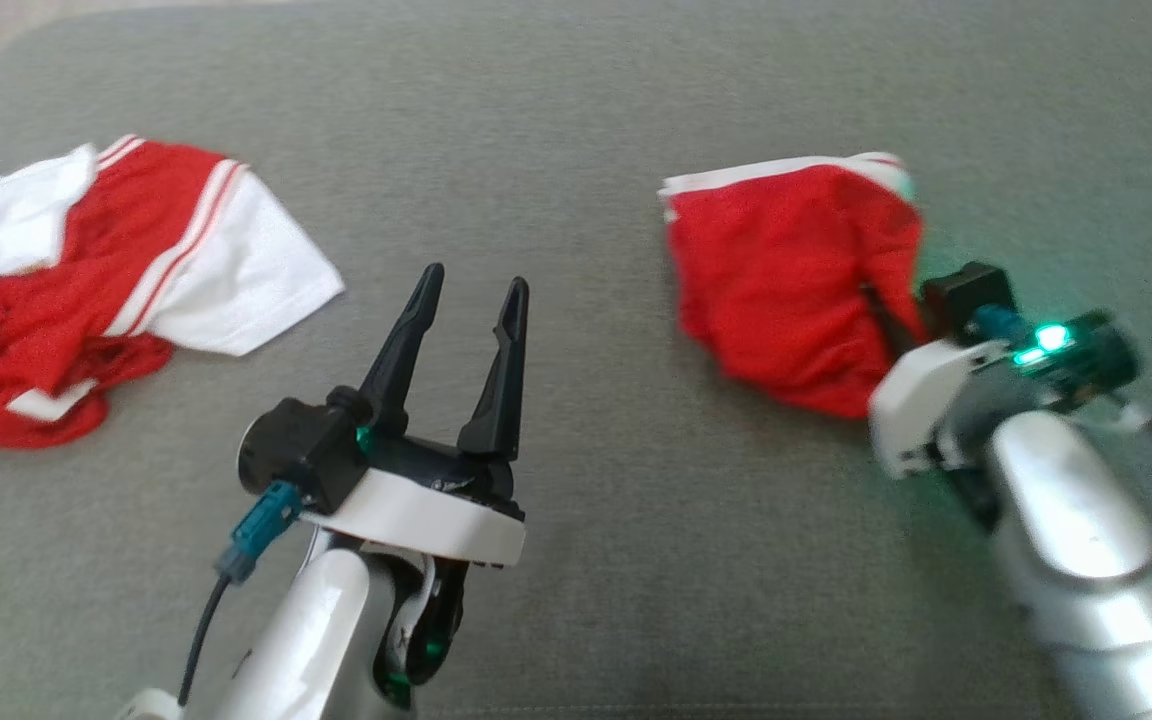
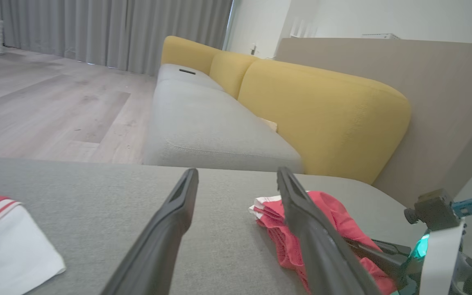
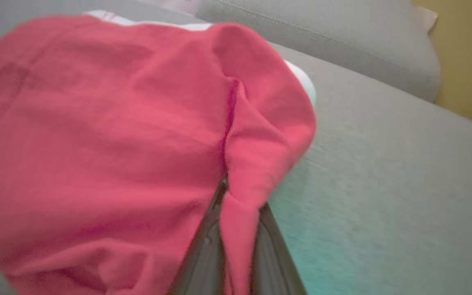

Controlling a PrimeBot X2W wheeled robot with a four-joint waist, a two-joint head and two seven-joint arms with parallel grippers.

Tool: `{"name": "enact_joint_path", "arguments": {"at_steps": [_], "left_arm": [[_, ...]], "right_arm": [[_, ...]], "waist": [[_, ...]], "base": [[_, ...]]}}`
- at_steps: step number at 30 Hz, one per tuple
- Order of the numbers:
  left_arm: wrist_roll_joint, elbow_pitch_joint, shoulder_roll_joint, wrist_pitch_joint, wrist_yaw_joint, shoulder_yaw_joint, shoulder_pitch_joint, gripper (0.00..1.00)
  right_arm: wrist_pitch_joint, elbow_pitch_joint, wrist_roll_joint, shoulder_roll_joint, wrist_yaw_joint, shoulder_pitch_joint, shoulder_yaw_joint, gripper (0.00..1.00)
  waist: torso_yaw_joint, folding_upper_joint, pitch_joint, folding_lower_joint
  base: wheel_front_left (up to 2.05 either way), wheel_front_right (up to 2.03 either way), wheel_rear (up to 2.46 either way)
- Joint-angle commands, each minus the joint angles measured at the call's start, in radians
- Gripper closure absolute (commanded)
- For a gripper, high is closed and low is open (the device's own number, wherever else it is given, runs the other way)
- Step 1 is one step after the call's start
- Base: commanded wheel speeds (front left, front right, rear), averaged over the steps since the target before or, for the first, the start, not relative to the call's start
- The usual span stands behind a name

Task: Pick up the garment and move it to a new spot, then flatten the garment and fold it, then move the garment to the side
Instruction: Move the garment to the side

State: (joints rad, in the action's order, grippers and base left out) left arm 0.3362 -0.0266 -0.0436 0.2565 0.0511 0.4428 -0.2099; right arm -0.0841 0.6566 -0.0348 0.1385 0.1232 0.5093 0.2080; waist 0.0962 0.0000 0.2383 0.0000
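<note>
Inside the closed right gripper point(image 3: 238, 213) sits a fold of garment point(image 3: 117, 123).

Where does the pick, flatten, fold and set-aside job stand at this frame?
Done: picking up, flattening and folding; the red garment lies folded on the grey cushion. In hand: setting it aside. The right gripper has its jaws shut on a fold at the garment's edge, while the left gripper hangs open over bare cushion. Left: only to finish setting it aside. A red-and-white garment lies bunched at the robot's left.
</note>
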Motion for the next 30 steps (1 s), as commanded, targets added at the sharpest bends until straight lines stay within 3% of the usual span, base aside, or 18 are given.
{"name": "enact_joint_path", "arguments": {"at_steps": [1, 2, 3, 7, 11, 15, 20, 30], "left_arm": [[-0.008, 0.038, -0.007, 0.005, -0.008, -0.024, -0.044, 0.0], [-0.01, 0.038, -0.007, 0.005, -0.01, -0.022, -0.049, 0.0], [-0.013, 0.04, -0.007, 0.005, -0.014, -0.019, -0.059, 0.0], [-0.016, 0.047, -0.007, 0.005, -0.016, -0.018, -0.081, 0.0], [-0.014, 0.054, -0.007, 0.005, -0.018, -0.012, -0.106, 0.0], [-0.012, 0.064, -0.007, 0.005, -0.018, -0.007, -0.124, 0.0], [-0.013, 0.07, -0.007, 0.005, -0.023, -0.008, -0.137, 0.0], [-0.02, 0.065, -0.007, 0.005, -0.028, -0.028, -0.143, 0.0]], "right_arm": [[-0.007, -0.04, -0.009, 0.039, 0.008, 0.038, 0.034, 1.0], [-0.018, -0.05, -0.01, 0.076, 0.008, 0.04, 0.063, 1.0], [-0.04, -0.069, 0.007, 0.155, 0.008, 0.042, 0.119, 1.0], [-0.075, -0.109, 0.061, 0.328, 0.008, 0.051, 0.203, 1.0], [-0.103, -0.129, 0.117, 0.472, 0.008, 0.064, 0.213, 1.0], [-0.115, -0.123, 0.125, 0.576, 0.008, 0.071, 0.195, 1.0], [-0.109, -0.088, 0.116, 0.634, 0.008, 0.08, 0.12, 1.0], [-0.106, -0.073, 0.021, 0.617, 0.008, 0.071, -0.069, 1.0]], "waist": [[-0.025, 0.0, 0.012, 0.0], [-0.034, 0.0, 0.017, 0.0], [-0.049, 0.0, 0.027, 0.0], [-0.071, 0.0, 0.054, 0.0], [-0.075, 0.0, 0.082, 0.0], [-0.07, 0.0, 0.108, 0.0], [-0.06, 0.0, 0.139, 0.0], [-0.056, 0.0, 0.167, 0.0]], "base": [[0.0, 0.0, 0.0], [0.0, 0.0, 0.0], [0.0, 0.0, 0.0], [0.0, 0.0, 0.0], [0.0, 0.0, 0.0], [0.0, 0.0, 0.0], [0.0, 0.0, 0.0], [0.0, 0.0, 0.0]]}}
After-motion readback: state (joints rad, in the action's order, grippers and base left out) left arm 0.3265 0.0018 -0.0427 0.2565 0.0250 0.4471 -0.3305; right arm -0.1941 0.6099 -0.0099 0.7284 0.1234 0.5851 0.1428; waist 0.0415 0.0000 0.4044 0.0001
